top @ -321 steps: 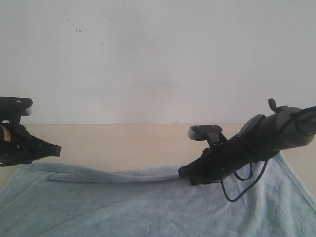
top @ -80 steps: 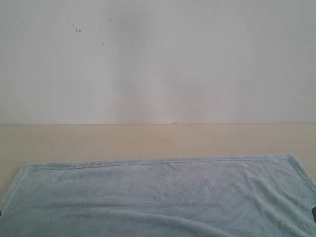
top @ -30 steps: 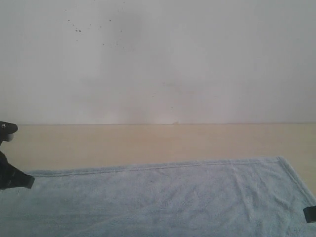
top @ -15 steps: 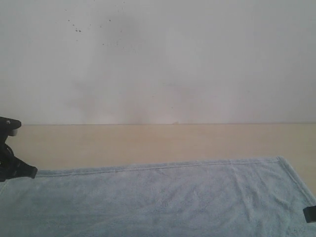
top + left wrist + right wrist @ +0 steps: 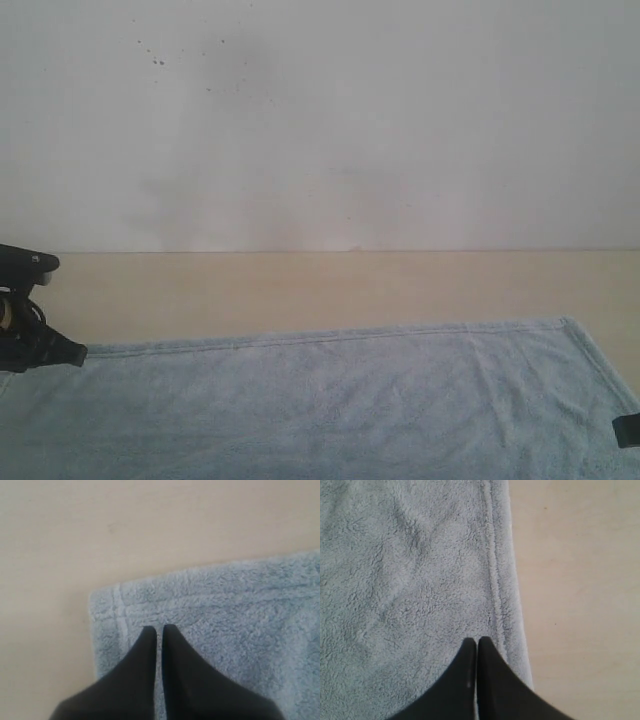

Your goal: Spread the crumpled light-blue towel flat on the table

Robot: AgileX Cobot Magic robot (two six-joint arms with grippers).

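Soft, even light in all three views, rather dim and grey in the exterior view. Faint, blurred grey shadows on the wall point(image 5: 400, 120). Hazy there, low in contrast, slightly grainy. Sharper in the wrist views: fibres of the towel point(image 5: 410, 570) clear, left gripper point(image 5: 159, 628) and right gripper point(image 5: 477, 640) flat black, soft-edged close to the lens.

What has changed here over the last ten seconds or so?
Ten seconds ago a long fold crossed the towel, with the right pincer down on it mid-table. Now the towel lies flat, the right pincer sits closed by its right hem, and the left pincer, closed, has edged back in over the left corner. The table and wall look the same.
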